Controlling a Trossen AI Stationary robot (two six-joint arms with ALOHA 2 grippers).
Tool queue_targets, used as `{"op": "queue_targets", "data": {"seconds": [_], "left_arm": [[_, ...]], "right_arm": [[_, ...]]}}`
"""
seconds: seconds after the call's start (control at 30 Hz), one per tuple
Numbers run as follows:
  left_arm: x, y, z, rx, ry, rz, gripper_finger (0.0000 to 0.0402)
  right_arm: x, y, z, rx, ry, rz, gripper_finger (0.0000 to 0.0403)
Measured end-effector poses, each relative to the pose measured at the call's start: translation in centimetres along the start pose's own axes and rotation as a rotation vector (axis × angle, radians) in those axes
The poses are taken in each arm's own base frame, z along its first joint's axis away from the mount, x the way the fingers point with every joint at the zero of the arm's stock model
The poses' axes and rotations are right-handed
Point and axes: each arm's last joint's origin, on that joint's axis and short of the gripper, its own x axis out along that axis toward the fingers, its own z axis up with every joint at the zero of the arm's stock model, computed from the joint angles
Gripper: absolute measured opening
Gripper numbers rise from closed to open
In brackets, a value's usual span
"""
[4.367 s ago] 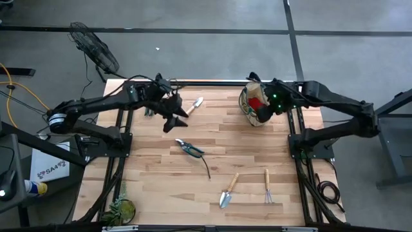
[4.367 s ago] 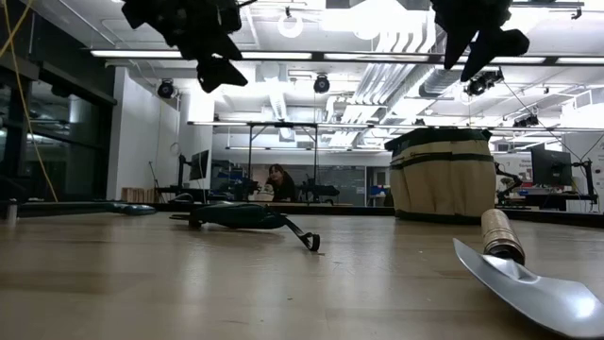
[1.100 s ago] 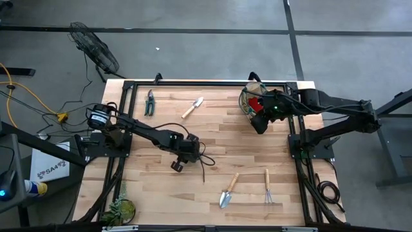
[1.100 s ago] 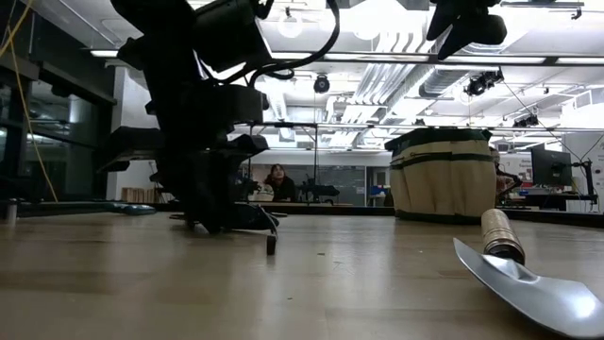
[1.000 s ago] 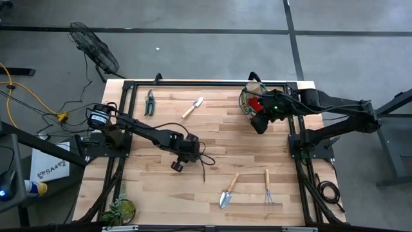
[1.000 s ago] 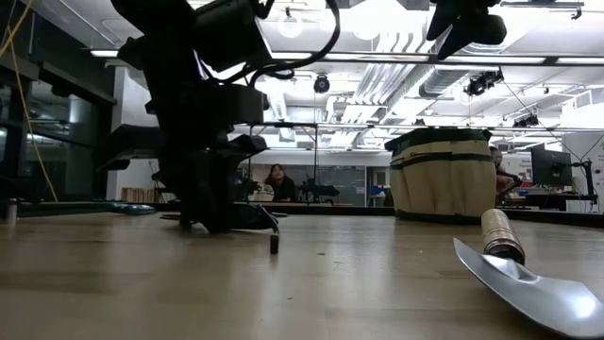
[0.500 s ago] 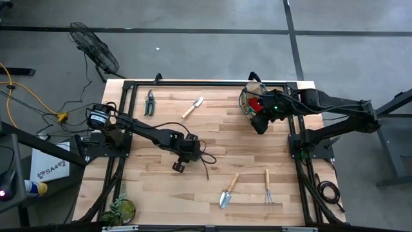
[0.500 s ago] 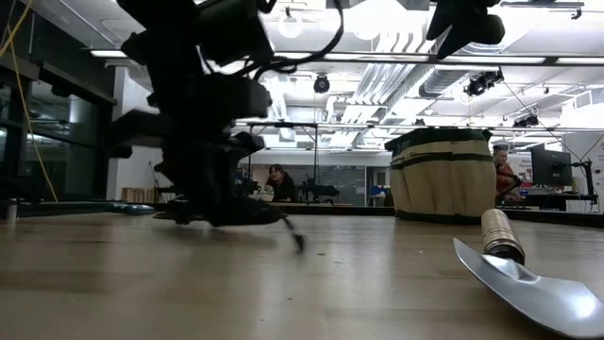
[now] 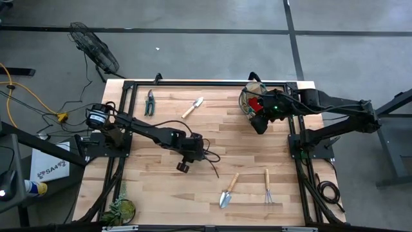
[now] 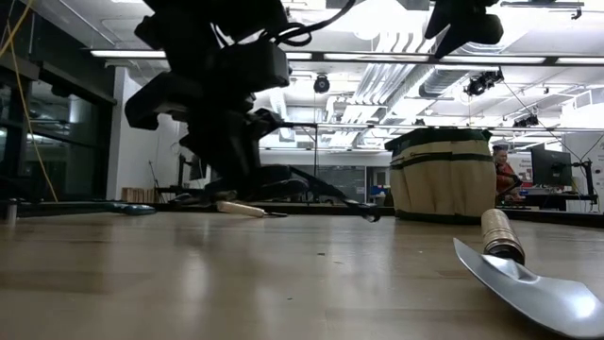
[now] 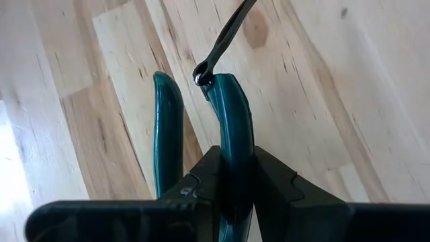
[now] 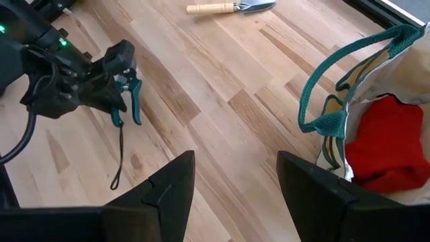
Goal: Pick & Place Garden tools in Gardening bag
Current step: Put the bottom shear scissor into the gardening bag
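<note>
Pale butcher-block planks make up the table (image 9: 219, 187), framed by dark rails. From above, the left gripper (image 9: 191, 149) sits mid-table, clamped on a teal-handled pruner (image 9: 201, 152) whose thin black strap trails off over bare wood. A second pruner (image 9: 149, 102) and a wooden-handled trowel (image 9: 192, 107) lie along the far edge; another trowel (image 9: 227, 190) and the hand rake (image 9: 268, 186) lie near the front edge, well apart from both arms. The right gripper (image 9: 260, 122) hangs half open just beside the canvas gardening bag (image 9: 248, 103) at the far right corner, a red cloth (image 9: 255, 104) inside.

At table height, the bag (image 10: 442, 175) stands upright (tan with darker bands).

The left wrist camera shows one curved, glossy teal handle (image 11: 230, 134) pinched between the fingers, the other free alongside.

From the right wrist: the bag's green loop handle (image 12: 349, 67), plenty of bare wood between bag and pruner (image 12: 125, 101).
</note>
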Motion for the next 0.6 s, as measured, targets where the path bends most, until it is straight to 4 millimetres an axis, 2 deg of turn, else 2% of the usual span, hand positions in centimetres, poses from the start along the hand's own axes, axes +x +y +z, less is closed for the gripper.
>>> {"op": "queue_targets", "data": {"seconds": [0.6], "left_arm": [[-0.04,-0.02,0.09,-0.057,-0.009,-0.013,0.0049]], "right_arm": [[0.00,0.03,0.08,-0.050,-0.009,0.001,0.0201]]}}
